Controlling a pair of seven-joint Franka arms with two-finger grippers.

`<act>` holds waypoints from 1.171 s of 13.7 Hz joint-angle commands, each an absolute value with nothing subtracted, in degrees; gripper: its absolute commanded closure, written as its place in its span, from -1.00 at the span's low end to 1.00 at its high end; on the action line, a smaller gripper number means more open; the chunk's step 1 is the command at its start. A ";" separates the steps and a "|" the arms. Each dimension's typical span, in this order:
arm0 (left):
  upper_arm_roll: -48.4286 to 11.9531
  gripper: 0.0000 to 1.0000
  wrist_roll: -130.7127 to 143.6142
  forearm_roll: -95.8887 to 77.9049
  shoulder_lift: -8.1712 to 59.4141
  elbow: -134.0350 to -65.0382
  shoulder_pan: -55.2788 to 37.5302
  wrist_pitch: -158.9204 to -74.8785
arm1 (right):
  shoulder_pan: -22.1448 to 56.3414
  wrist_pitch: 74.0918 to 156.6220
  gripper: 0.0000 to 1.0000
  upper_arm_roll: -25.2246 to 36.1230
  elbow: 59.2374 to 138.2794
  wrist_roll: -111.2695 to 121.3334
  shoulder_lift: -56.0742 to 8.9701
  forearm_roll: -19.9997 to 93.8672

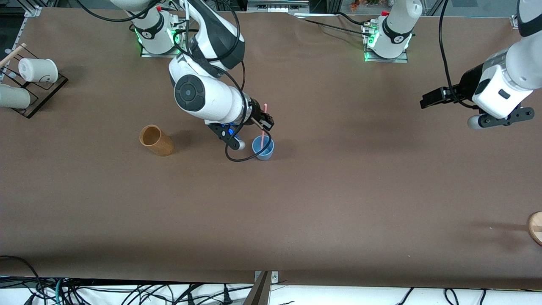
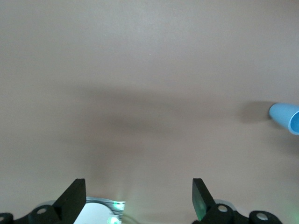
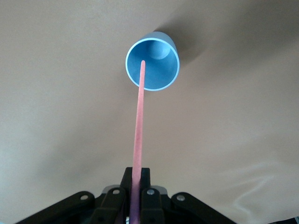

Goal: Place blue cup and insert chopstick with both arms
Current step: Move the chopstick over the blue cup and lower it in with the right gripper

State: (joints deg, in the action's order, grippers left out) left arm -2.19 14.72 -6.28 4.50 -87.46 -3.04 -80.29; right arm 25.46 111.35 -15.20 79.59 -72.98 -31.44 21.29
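The blue cup (image 1: 263,148) stands upright on the brown table near its middle; it also shows in the right wrist view (image 3: 152,65) and at the edge of the left wrist view (image 2: 285,116). My right gripper (image 1: 266,122) is over the cup and shut on the pink chopstick (image 1: 263,127), held nearly upright. In the right wrist view the chopstick (image 3: 138,126) runs from the fingers (image 3: 128,179) down into the cup's mouth. My left gripper (image 1: 430,101) is open and empty, waiting in the air over the left arm's end of the table (image 2: 138,200).
A tan wooden cup (image 1: 156,140) stands beside the blue cup, toward the right arm's end. A black wire rack (image 1: 40,91) with white cups (image 1: 38,70) is at the right arm's end. A round wooden piece (image 1: 536,228) lies at the left arm's end, nearer the front camera.
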 commanded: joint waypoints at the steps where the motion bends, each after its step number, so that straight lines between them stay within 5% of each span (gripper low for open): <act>1: -1.50 -1.00 5.38 -3.16 2.72 -89.64 -2.11 -79.72 | 25.58 114.86 1.00 -15.47 82.26 -73.74 -31.90 22.06; 4: -1.58 -1.00 6.85 -4.22 2.72 -89.13 -1.32 -77.96 | 25.58 115.57 0.93 -15.47 82.27 -72.78 -32.87 21.80; 5: -1.58 -1.00 6.68 -4.13 3.42 -88.69 -1.23 -77.87 | 25.58 115.58 0.52 -15.47 82.27 -72.77 -32.96 21.80; 6: -1.67 -1.00 6.68 -3.52 3.86 -88.68 -1.23 -77.87 | 25.58 115.58 -0.22 -15.47 82.27 -73.03 -32.96 21.88; 8: -1.58 -1.00 6.33 -3.51 4.04 -88.59 -1.23 -77.87 | 25.58 115.49 -1.00 -15.47 82.27 -73.74 -32.70 21.36; 16: -1.49 -1.00 6.15 -3.34 6.42 -85.87 -0.70 -77.96 | 17.51 107.24 -1.00 -15.29 85.06 -64.19 -20.86 18.64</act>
